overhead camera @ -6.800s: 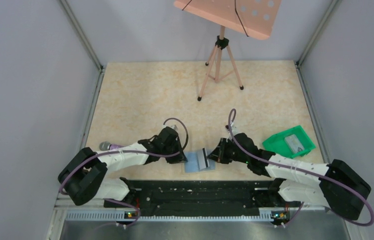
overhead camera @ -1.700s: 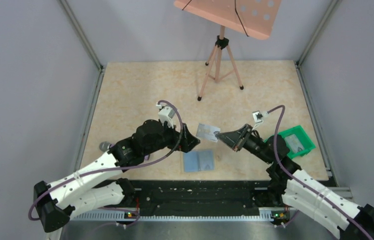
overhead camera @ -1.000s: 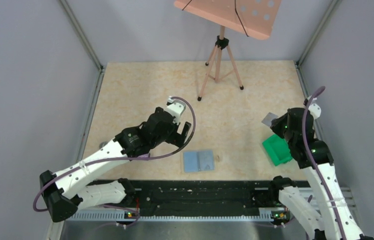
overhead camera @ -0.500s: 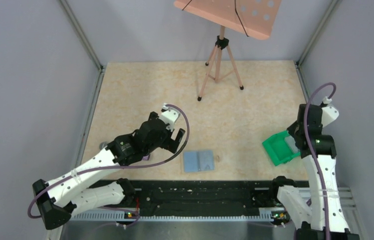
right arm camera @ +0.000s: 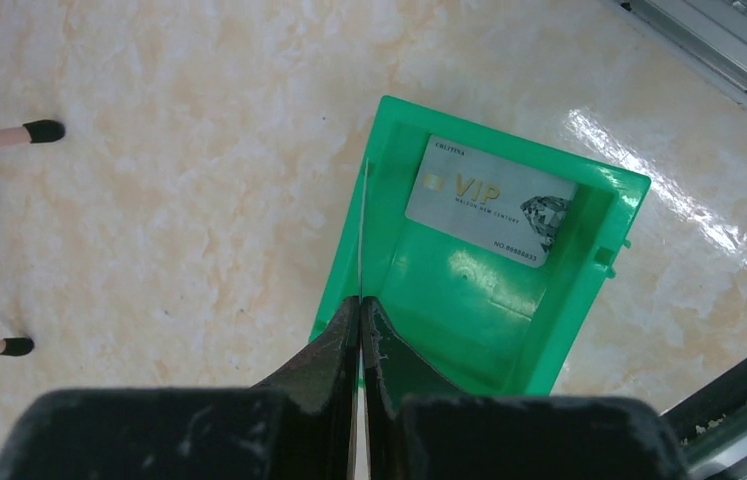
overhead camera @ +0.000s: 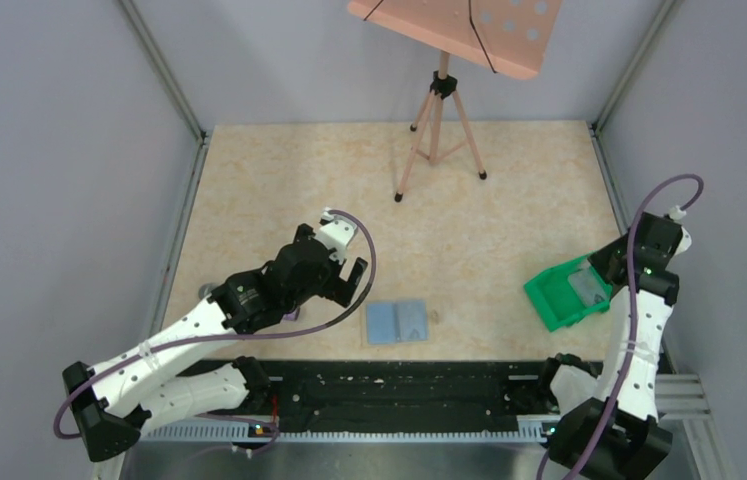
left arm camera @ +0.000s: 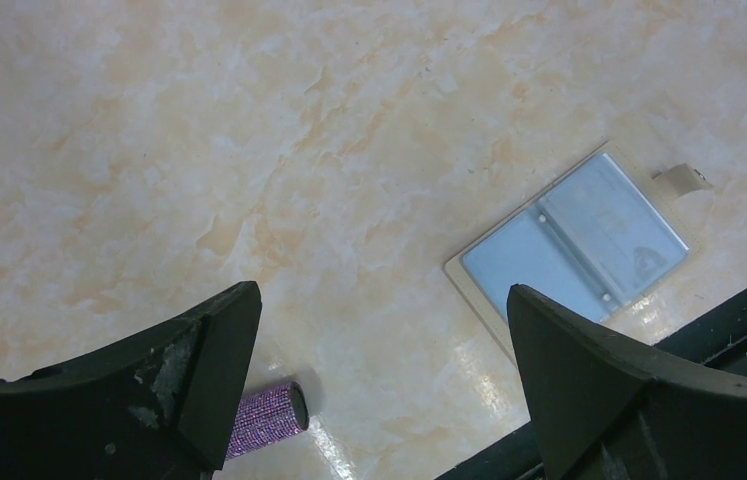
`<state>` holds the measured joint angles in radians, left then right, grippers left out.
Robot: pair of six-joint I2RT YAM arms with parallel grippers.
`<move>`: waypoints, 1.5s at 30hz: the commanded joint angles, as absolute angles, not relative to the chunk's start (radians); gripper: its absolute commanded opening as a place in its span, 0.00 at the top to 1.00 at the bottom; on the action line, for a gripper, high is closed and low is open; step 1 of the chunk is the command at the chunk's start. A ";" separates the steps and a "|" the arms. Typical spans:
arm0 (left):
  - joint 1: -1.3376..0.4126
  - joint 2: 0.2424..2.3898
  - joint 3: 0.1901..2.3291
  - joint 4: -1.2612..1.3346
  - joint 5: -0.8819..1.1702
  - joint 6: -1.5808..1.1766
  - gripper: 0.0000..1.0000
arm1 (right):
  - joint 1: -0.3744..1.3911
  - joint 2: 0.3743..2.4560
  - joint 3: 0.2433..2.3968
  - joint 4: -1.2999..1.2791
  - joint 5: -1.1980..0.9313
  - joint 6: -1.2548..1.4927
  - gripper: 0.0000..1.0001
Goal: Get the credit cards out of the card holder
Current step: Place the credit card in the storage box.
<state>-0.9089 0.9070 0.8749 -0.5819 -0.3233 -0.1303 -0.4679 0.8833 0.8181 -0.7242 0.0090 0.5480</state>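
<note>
A pale-silver plastic card is seen in the green plastic tray; seemingly a second card, edge-on, is pinched by the right gripper above. The light-blue bifold card holder is laid open near the wide-spread, empty left gripper.

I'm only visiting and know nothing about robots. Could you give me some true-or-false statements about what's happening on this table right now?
1. The card holder lies open on the table. True.
2. The left gripper grips a card. False: it is open and empty, above the table.
3. A VIP card lies in the green tray. True.
4. The right gripper is wide open. False: it is shut on a second card, seen edge-on above the tray.
5. The purple microphone sits in the tray. False: it lies on the table.
</note>
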 commanded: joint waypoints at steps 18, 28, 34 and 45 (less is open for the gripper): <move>-0.914 0.887 0.871 -0.541 -0.356 -0.119 0.01 | -0.519 0.923 0.672 -0.521 -0.048 0.594 1.00; -0.914 0.897 0.871 -0.542 -0.361 -0.117 0.01 | -0.551 0.949 0.673 -0.495 -0.040 0.559 1.00; -0.914 0.903 0.873 -0.542 -0.355 -0.117 0.01 | -0.590 0.959 0.655 -0.474 -0.067 0.539 1.00; -0.914 0.900 0.871 -0.542 -0.363 -0.115 0.01 | -0.649 1.027 0.627 -0.436 -0.153 0.500 1.00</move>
